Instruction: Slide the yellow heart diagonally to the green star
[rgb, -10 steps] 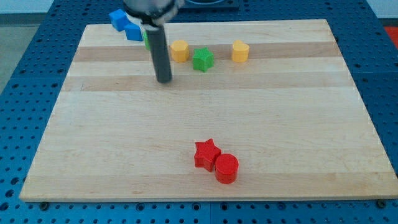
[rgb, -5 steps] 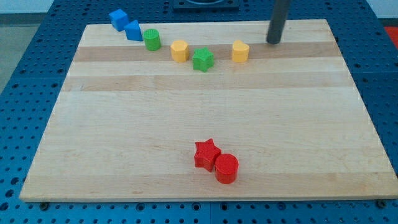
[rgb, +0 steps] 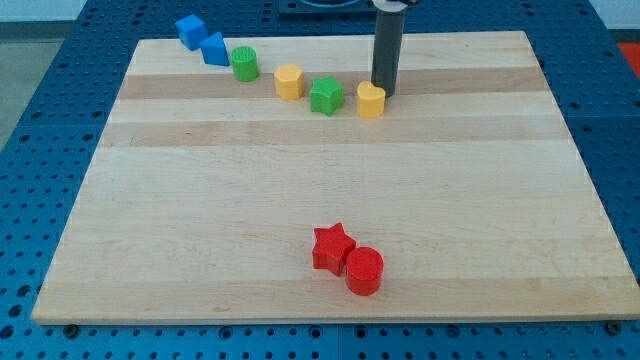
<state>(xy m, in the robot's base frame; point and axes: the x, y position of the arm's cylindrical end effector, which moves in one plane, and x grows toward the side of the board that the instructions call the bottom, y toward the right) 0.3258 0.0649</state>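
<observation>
on a pale wooden board (rgb: 300, 180) over a blue perforated bench (rgb: 40, 120), my tip (rgb: 385, 92) touches the yellow heart (rgb: 371, 100) at its 1 o'clock, gripping nothing. the green star (rgb: 325, 95) sits just beside the heart at 9 o'clock. the rod's top is cut off.

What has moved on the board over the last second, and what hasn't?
My tip swung from the view's left, near the green cylinder, across to the top right, then came in against the yellow heart. The heart has slid down and left, closing on the green star. The other yellow block, both blue blocks and the red pair stayed put.
</observation>
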